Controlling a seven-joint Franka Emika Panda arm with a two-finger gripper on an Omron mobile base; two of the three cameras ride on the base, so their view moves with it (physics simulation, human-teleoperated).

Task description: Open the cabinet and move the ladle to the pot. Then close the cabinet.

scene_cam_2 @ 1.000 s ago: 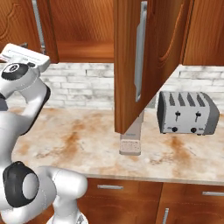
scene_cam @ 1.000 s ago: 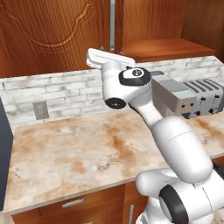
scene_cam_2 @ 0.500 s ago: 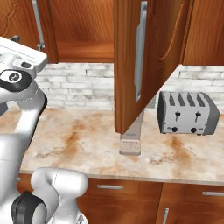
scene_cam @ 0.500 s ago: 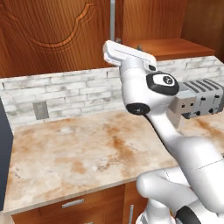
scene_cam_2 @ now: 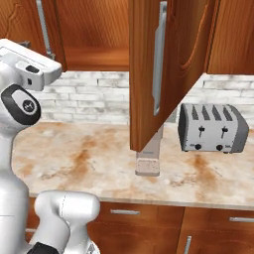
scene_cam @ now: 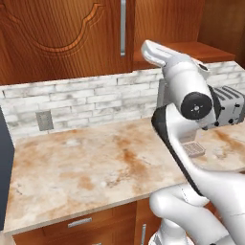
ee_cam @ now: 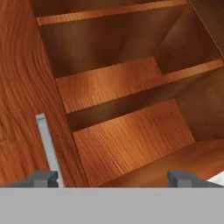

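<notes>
Since a second ago the arm has swung from the left toward the opened compartment: in the left base view its wrist, which sat low near the backsplash, now stands higher and further right, in front of the toaster (scene_cam: 228, 106), and in the right base view the hand has risen to about the height of the cabinet's underside. The cabinet (scene_cam_2: 168, 64) keeps the pose it had then, its door swung out over the marble counter (scene_cam: 81, 167) with the long silver bar handle (scene_cam_2: 158, 57) facing the camera; the coffee machine stands on the counter below the door's edge, mostly hidden behind the door, with its speckled drip tray showing. In the hand view the gripper (ee_cam: 113, 178) looks into the open cabinet, its two dark tips spread wide apart with nothing between them. To its left runs the closed neighbouring door with its own handle (ee_cam: 47, 146); to the right lie bare wooden shelves (ee_cam: 131, 140), one above another, with no ladle on the parts seen. The ladle cannot be found in these pictures, nor the pot. I judge the opening step done and the jaws freed from the handle, so the search for the ladle comes next; the arm may need to look further right or higher inside before it can reach.
</notes>
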